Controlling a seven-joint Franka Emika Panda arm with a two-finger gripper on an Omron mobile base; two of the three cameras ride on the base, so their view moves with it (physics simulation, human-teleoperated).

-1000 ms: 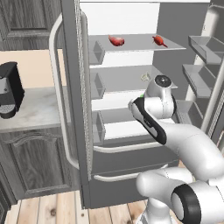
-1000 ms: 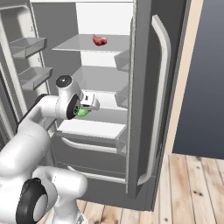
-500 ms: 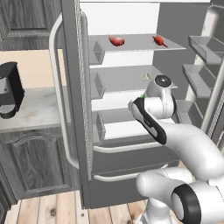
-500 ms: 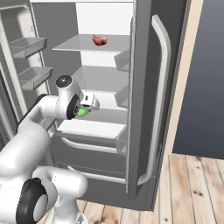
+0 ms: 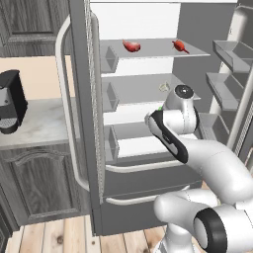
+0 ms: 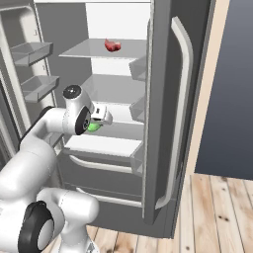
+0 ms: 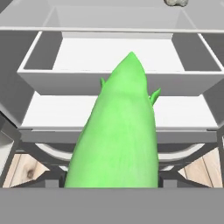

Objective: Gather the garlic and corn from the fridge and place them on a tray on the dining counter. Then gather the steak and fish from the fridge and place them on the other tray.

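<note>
The fridge [image 5: 81, 99] [image 6: 163, 99] stands with both doors open. My gripper [image 6: 97, 122] is in front of the middle shelves, shut on the corn [image 6: 93, 127], a light-green oblong that points at the shelves in the hand view [image 7: 118, 135]; a sliver of the corn [image 5: 160, 107] shows past the hand. The garlic [image 5: 164, 87] [image 7: 176, 2] lies on the shelf above. On the top shelf lie the steak [image 5: 131, 46] [image 6: 112, 46] and a slimmer red piece that looks like the fish [image 5: 180, 46]. The trays and the dining counter are out of view.
A black coffee machine [image 5: 11, 101] sits on the wall counter [image 5: 44, 123] left of the fridge. Door bins [image 5: 232, 52] [image 6: 30, 52] jut from the open door beside my arm. The drawers' pale handles [image 6: 106, 165] run below the shelves.
</note>
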